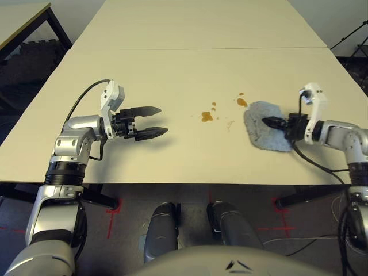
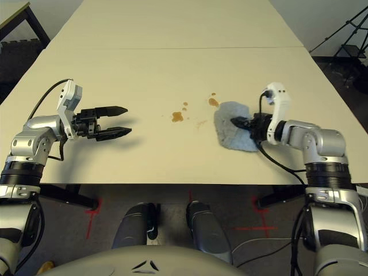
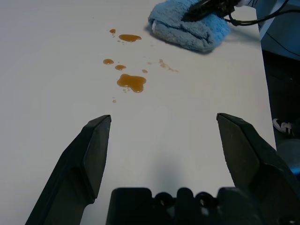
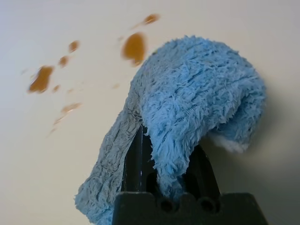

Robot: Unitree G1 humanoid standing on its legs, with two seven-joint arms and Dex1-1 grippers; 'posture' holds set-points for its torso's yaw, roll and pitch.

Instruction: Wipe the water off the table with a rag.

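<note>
The blue-grey rag (image 1: 265,125) lies rumpled on the pale table (image 1: 172,75), right of centre. My right gripper (image 1: 272,122) is shut on the rag, and a fold of cloth (image 4: 187,108) bulges up between its black fingers. Amber water drops (image 1: 207,117) sit just left of the rag, with one blotch (image 1: 242,102) almost touching the cloth's far edge. These drops (image 3: 132,82) also lie ahead of my left gripper (image 1: 155,120), which hovers open over bare table well to their left with nothing between its fingers.
A seam (image 1: 172,48) crosses the table beyond the work area. A second table (image 1: 23,20) stands at the far left. Black cables (image 1: 322,164) trail off the right arm over the table's near edge. Red tape marks (image 1: 112,213) show on the floor below.
</note>
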